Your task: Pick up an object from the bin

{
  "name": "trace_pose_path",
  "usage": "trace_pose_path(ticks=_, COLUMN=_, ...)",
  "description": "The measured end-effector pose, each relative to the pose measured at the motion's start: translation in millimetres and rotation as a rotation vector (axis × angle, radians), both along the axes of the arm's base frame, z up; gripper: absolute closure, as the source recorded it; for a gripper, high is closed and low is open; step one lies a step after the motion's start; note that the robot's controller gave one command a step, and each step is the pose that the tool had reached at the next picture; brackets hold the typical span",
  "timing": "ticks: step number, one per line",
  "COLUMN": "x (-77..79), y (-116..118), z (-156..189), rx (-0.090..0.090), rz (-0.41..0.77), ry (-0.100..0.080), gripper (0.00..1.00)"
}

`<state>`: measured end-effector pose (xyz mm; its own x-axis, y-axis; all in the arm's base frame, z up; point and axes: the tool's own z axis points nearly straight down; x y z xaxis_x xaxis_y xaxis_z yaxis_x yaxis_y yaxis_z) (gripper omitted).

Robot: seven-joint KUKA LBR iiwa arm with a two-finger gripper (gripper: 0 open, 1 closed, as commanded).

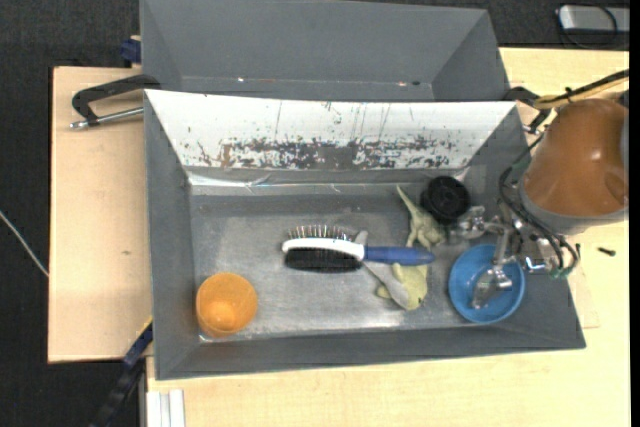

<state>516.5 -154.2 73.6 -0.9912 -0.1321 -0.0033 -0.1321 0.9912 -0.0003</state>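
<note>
Now tool (492,275) over blue bowl (462,301), bin's (170,245) right corner; grip state unclear.

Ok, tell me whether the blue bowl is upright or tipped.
Upright: the blue bowl sits mouth-up at the right end of the bin, its round rim and inside showing, the gripper above it.

Grey bin (170,245): orange cup (226,303) at seven o'clock, blue bowl (463,299) at four, white-and-black brush (325,251) with blue handle, black disc (445,196).

Reaching in from the right, the orange-covered wrist (580,160) carries the claw (495,275) pointing downward.
</note>
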Motion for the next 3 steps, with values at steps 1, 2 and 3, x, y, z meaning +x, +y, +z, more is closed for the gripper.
trace_pose_path(ticks=1, x=0.9, y=0.3, z=0.7, rx=0.000, rz=-0.001, ry=0.000, gripper=0.00)
trace_pose_path(ticks=2, x=1.9, y=0.6, z=1.5, rx=0.000, rz=-0.001, ry=-0.001, gripper=0.00)
trace_pose_path(ticks=3, x=4.7, y=0.0, z=5.5, rx=-0.002, rz=-0.001, ry=-0.006, gripper=1.00)
